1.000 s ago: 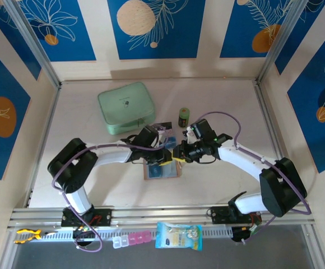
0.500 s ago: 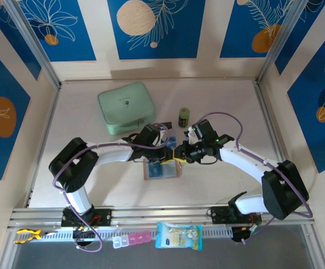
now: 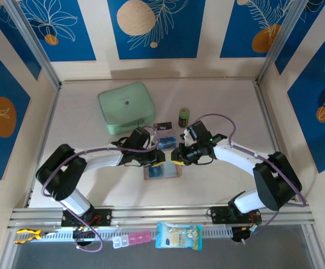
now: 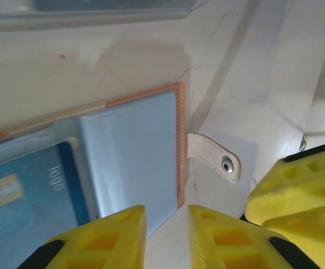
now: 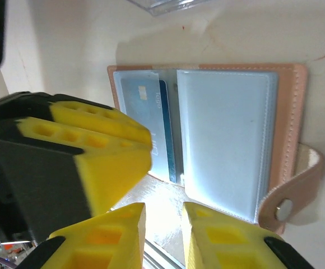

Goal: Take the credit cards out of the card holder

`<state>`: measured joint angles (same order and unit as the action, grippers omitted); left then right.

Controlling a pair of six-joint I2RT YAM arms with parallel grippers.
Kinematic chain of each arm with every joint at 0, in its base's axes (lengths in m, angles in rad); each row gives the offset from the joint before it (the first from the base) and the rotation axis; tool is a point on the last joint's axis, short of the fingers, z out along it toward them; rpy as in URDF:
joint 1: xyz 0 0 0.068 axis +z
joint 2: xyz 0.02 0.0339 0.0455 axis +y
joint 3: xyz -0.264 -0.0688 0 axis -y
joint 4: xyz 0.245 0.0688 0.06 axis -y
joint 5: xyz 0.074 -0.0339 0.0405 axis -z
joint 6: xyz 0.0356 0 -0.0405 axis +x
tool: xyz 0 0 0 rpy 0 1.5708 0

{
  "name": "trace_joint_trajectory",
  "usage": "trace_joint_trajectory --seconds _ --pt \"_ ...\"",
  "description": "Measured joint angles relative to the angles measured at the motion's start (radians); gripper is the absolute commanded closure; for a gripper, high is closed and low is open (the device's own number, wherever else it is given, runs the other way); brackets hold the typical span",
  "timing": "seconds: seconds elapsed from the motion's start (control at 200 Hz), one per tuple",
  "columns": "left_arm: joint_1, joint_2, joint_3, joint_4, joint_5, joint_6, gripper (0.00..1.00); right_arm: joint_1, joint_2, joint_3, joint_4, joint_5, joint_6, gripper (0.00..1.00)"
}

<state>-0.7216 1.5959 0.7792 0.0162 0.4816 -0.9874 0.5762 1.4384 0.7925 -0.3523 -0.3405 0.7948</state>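
Tools both show a narrow gap with nothing pinched. The ribbed yellow left tool [image 4: 165,238] hangs over the card holder [image 4: 134,151] at its stitched tan edge, and the right tool [image 5: 162,238] is near the snap tab [image 5: 286,210]. The holder lies open on the worktop [image 3: 218,101], glossy clear pockets up. Wrist views show the light blue card [image 5: 143,115] tucked inside; from above it's a blur.

Mint-green zip case [image 3: 125,107] back left; small green jar [image 3: 183,117] near clear box [image 3: 164,134].
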Motion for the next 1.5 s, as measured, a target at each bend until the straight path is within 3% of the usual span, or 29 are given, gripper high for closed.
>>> trace_joint_trajectory --seconds 0.5,1.035,1.501 --pt "0.063 -0.155 -0.153 -0.038 -0.038 0.009 0.8 0.131 0.209 0.14 0.026 0.005 0.008 0.77" --pt "0.067 -0.139 -0.176 -0.05 -0.058 0.038 0.92 0.171 0.29 0.177 0.01 0.055 0.009 0.8" --pt "0.067 -0.104 -0.176 -0.077 -0.072 0.074 0.94 0.18 0.32 0.199 -0.031 0.095 -0.002 0.8"
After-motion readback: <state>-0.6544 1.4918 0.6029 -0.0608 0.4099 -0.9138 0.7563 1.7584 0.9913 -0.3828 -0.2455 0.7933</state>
